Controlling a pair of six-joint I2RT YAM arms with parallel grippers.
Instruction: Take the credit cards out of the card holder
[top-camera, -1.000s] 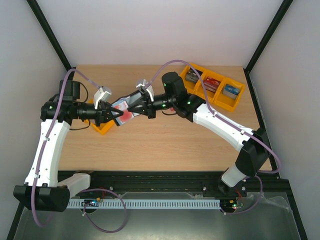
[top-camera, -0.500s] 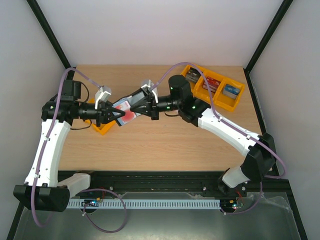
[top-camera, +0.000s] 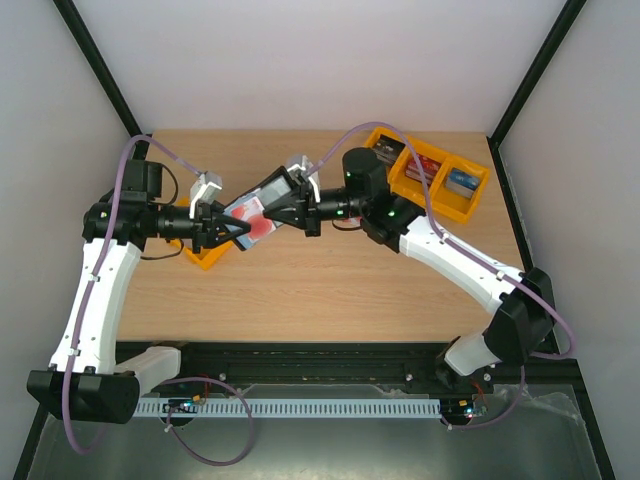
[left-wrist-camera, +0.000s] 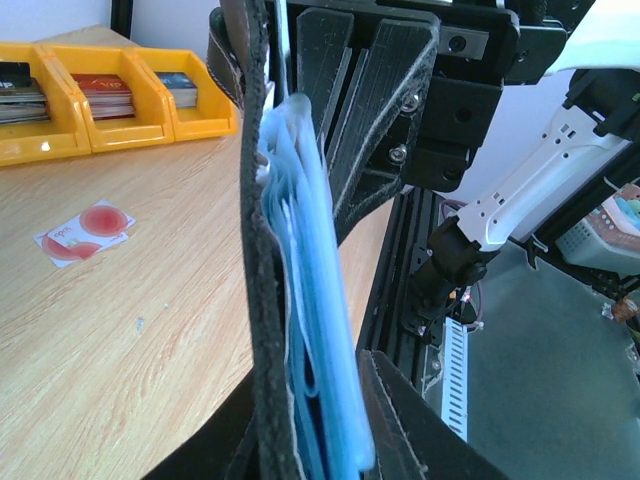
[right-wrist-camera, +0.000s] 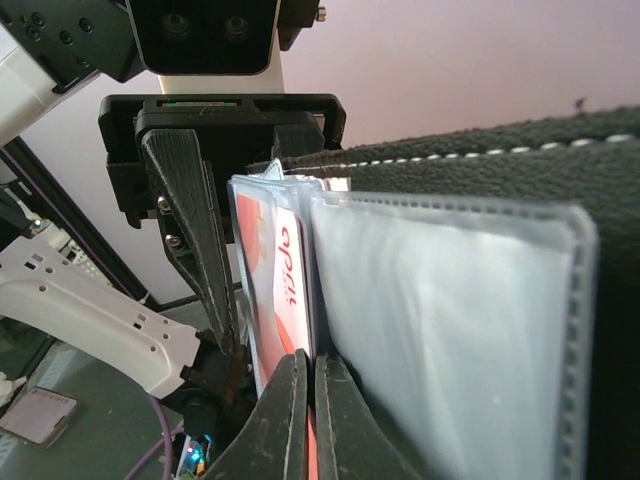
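Note:
The black card holder (top-camera: 268, 192) hangs in the air between both grippers. My left gripper (top-camera: 228, 229) has it between its fingers, and in the left wrist view it shows edge-on (left-wrist-camera: 262, 300) with blue pockets (left-wrist-camera: 325, 330), my left gripper (left-wrist-camera: 312, 405) part open around it. My right gripper (right-wrist-camera: 314, 358) is shut on a whitish credit card (right-wrist-camera: 292, 285) with red marks that stands beside a clear pocket (right-wrist-camera: 450, 330). From above, that card (top-camera: 258, 224) shows red between the grippers, next to my right gripper (top-camera: 282, 207). Another credit card (left-wrist-camera: 85, 232) lies flat on the table.
A row of yellow trays (top-camera: 462, 206) with stacks of cards stands at the back right, also in the left wrist view (left-wrist-camera: 60, 145). A small yellow bin (top-camera: 203, 257) sits under the left gripper. The table's near edge has a black rail (top-camera: 320, 352).
The right arm has shifted slightly right and back, and the card holder's far end has swung up with it. The left arm has barely moved.

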